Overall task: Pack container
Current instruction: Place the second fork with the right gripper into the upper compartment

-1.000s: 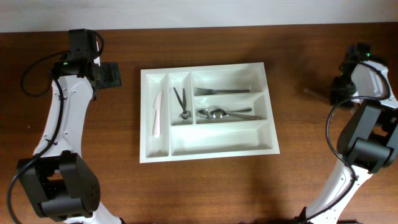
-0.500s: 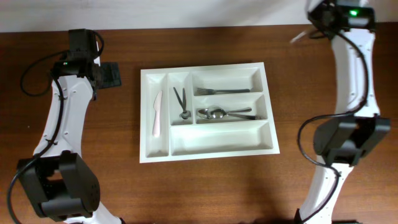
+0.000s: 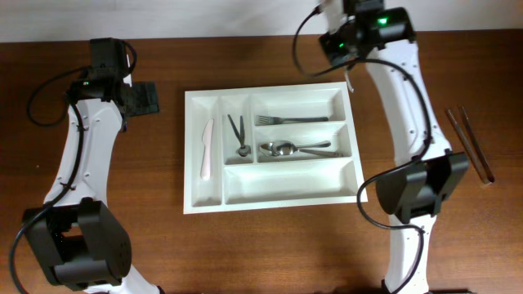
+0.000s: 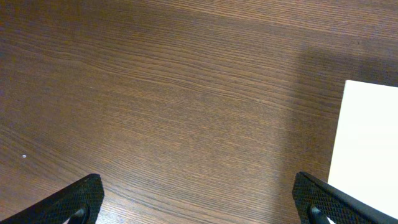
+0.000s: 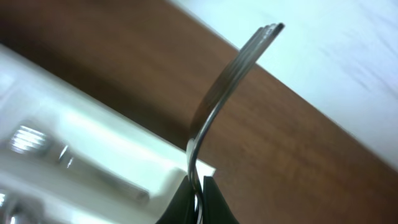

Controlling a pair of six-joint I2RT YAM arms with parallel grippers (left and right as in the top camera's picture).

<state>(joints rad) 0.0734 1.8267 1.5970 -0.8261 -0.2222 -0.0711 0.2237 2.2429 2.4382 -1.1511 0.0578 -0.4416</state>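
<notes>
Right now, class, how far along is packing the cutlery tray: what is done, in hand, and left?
Done: a white knife, a fork and spoons lie in the container. In hand: the right gripper holds a second fork over the container's far right corner. Left: place it; the chopsticks on the table probably follow.

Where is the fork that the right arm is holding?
The fork is clamped in the right gripper, tines up, at the far right corner of the container, seen in the right wrist view.
</notes>
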